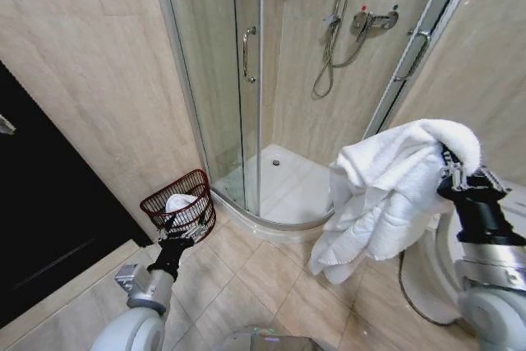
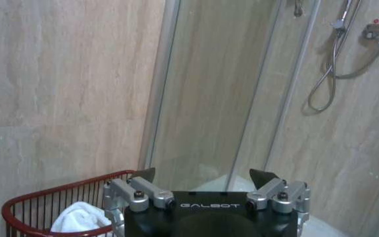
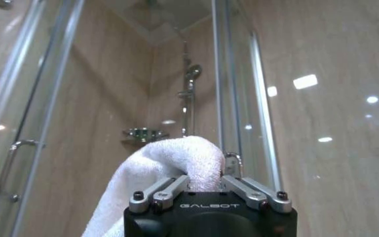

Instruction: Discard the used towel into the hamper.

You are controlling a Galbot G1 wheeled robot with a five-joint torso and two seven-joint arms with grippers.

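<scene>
A white towel [image 1: 386, 195] hangs in folds from my right gripper [image 1: 450, 172], which is shut on its top edge and held up at the right of the head view. In the right wrist view the towel [image 3: 176, 163] bulges up between the two fingers of the right gripper [image 3: 206, 180]. The hamper [image 1: 179, 203], a dark red wire basket, stands on the floor against the wall beside the shower, with something white inside. My left gripper [image 1: 182, 232] hangs low just in front of it, open, as the left gripper [image 2: 203, 174] with fingers spread beside the hamper [image 2: 38, 205].
A glass shower enclosure [image 1: 246, 80] with a curved white tray [image 1: 279, 182] fills the middle. A dark doorway [image 1: 41, 219] lies to the left. Tiled floor [image 1: 246, 277] stretches between me and the hamper. A white fixture [image 1: 514, 203] sits at the right edge.
</scene>
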